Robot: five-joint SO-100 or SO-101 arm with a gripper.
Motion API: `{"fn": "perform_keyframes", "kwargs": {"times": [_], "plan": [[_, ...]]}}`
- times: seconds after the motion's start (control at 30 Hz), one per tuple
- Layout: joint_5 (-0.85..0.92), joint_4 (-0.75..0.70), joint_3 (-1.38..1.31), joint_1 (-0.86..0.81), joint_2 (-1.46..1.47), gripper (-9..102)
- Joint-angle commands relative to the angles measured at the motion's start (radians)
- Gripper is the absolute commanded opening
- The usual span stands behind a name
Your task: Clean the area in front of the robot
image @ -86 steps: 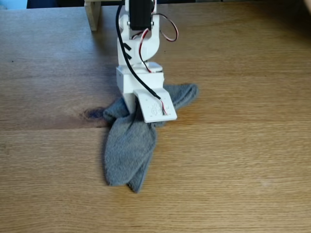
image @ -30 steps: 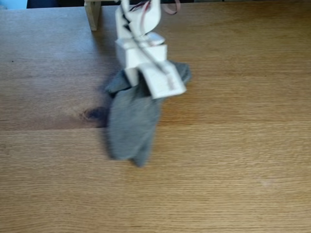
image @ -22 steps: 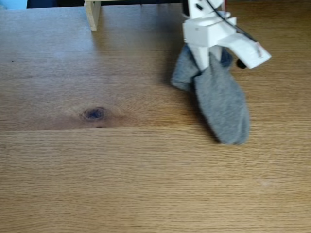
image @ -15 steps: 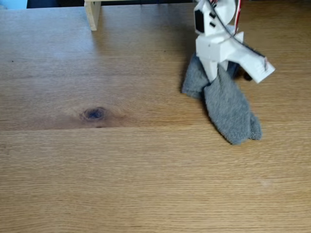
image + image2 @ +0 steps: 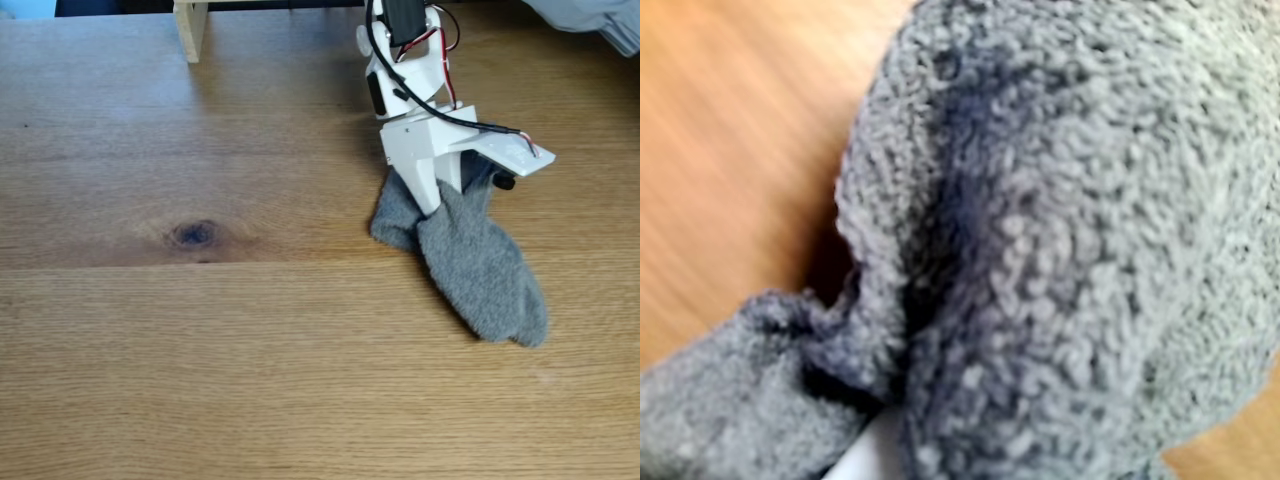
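On the counter's right side, robot [image 5: 410,90]: we see it above a grey sock [image 5: 470,260].
End effector [image 5: 440,195]: clamped on the sock's bunched middle.
Risk: we fear the dragging toe catches and slips free.
Counter [image 5: 200,350]: bare oak.

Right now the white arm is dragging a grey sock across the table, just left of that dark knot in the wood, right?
Not quite. In the fixed view the grey sock under the tool lies to the right of the dark knot, not left; the rest holds.
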State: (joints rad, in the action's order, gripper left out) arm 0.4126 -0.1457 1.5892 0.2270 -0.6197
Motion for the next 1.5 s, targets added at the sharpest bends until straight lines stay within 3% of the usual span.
{"fn": "perform_keyframes", "kwargs": {"times": [0.0, 0.3, 0.5, 0.9, 1.2, 1.33, 1.47], "plan": [[0.072, 0.015, -0.026, -0.23, -0.017, 0], [0.098, -0.092, -0.026, -0.456, -0.057, 0], [0.121, -0.268, -0.015, -0.569, -0.075, 0], [-0.017, -0.916, -0.025, -0.535, -0.614, 0], [0.003, -1.312, -0.008, -0.857, -0.893, 0], [0.097, -1.339, 0.034, -1.014, -0.87, 0], [0.21, -1.198, 0.155, -1.143, -0.83, 0]]}}
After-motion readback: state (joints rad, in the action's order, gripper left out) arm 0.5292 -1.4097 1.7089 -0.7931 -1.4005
